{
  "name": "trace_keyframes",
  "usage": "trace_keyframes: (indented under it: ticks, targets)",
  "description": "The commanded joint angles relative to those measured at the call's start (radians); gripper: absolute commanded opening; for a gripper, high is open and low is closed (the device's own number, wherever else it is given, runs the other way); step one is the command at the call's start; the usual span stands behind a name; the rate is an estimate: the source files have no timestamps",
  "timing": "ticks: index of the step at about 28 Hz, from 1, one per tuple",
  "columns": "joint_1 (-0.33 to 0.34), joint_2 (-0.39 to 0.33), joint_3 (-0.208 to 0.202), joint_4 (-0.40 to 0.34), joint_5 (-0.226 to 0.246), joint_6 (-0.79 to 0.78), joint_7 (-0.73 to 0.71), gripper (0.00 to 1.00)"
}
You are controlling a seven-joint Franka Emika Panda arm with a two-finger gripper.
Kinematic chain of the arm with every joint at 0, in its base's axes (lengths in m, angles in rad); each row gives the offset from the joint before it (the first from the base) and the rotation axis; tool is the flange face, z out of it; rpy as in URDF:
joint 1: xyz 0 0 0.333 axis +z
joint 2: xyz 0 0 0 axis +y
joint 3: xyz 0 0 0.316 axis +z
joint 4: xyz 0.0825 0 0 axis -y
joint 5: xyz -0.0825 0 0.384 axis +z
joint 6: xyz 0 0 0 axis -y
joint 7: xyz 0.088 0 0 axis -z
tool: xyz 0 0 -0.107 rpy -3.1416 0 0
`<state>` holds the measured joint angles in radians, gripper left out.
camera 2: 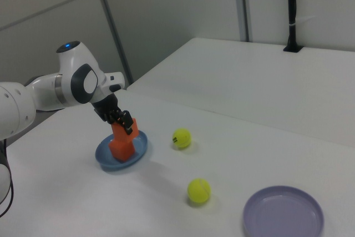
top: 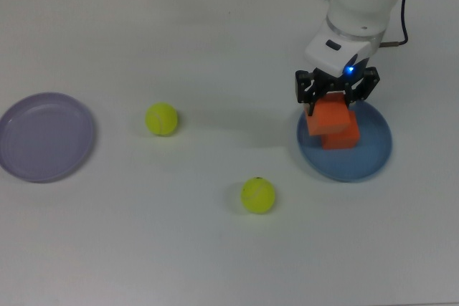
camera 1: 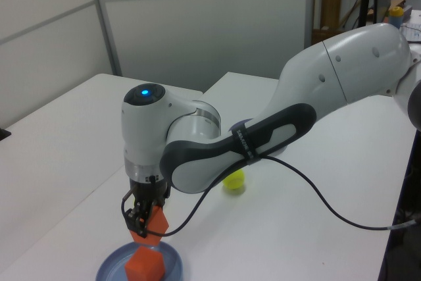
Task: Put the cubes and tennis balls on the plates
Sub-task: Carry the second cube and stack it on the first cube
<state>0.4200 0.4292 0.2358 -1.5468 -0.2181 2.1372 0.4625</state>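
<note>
Orange plate cube (top: 341,136) half-hidden beneath held cube (top: 328,117)

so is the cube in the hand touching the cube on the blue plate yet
Cannot tell. The held cube sits right above the cube on the plate in the left view, and they overlap in the top and right views; no view shows a clear gap or contact.

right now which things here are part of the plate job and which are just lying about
Part of the job:
held cube in the gripper
cube on the blue plate
blue plate

Lying about:
lavender plate
two tennis balls
black cable
</note>
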Motion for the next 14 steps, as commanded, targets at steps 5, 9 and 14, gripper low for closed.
trace_keyframes:
  ticks: [5,9,14]
  targets:
    - [-0.01,-0.02,0.025,-0.044,-0.021,0.039,0.045,0.0]
    - [-0.01,-0.014,0.042,-0.047,-0.043,0.052,0.065,0.0]
    - [-0.01,-0.004,0.057,-0.076,-0.116,0.104,0.133,0.0]
